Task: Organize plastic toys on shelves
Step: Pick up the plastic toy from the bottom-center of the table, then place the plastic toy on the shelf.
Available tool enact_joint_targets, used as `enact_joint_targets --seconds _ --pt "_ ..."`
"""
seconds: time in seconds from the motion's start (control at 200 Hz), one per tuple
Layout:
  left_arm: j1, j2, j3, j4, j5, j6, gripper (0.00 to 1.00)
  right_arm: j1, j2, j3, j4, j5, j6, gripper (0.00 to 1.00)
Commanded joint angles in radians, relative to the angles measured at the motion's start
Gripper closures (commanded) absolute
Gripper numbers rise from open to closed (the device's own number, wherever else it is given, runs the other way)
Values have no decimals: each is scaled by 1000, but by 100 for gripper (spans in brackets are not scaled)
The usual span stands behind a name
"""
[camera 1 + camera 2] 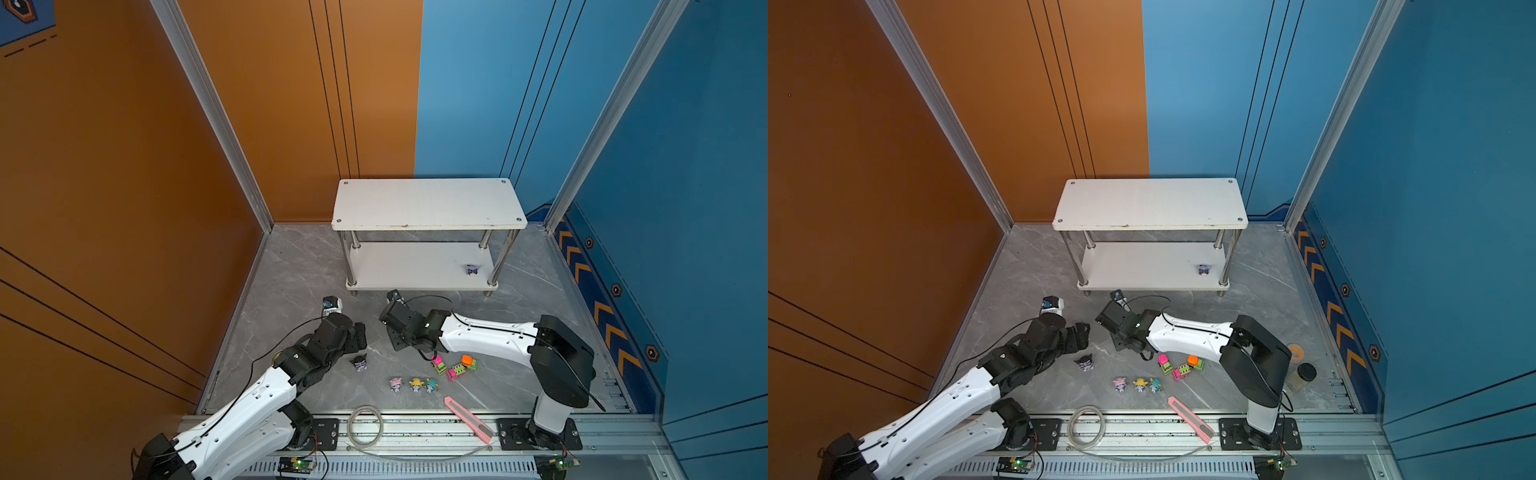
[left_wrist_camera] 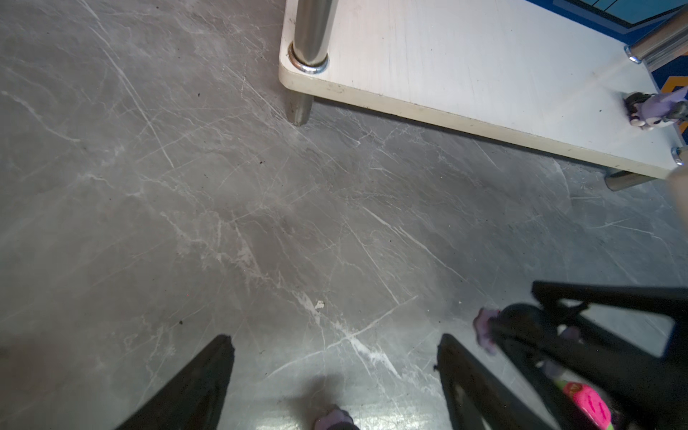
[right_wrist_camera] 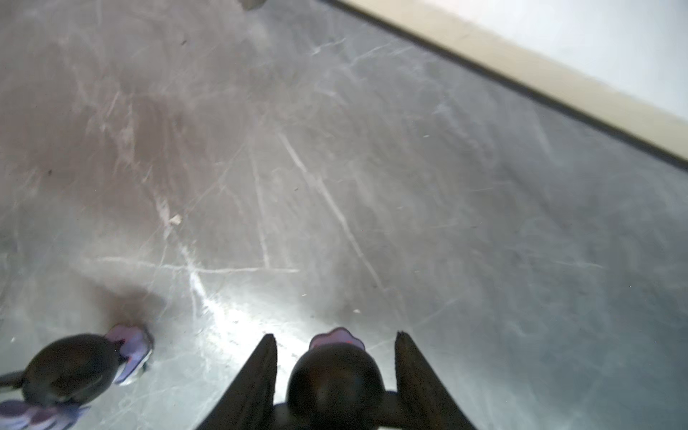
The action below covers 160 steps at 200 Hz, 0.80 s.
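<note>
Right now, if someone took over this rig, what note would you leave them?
Left gripper: open, empty, above the table near the rack.
Right gripper: closed on a dark figure.
Done: one shelved figure stands on the rack's lower board, toward its right end.
Left to do: shelve the dark figure in the grip, then the loose dark figure, three trucks and three hatted figures, all on the table in front of the rack.
</note>
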State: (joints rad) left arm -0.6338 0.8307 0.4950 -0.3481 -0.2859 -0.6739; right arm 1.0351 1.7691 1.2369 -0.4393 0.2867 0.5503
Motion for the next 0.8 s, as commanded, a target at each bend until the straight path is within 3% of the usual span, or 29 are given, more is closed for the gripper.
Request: enact_joint_targets --seconds 0.0,0.295,0.516,0.796 --pt "11 11 13 28 19 20 12 -80 -70 51 -98 100 51 63" --pt "20 46 14 47 30 28 12 -264 -85 157 -120 202 -10 64" --pt "29 83 17 62 37 33 13 -362 -28 199 -76 196 -26 65" --pt "31 147 27 92 50 31 13 -413 34 208 -3 192 -8 67"
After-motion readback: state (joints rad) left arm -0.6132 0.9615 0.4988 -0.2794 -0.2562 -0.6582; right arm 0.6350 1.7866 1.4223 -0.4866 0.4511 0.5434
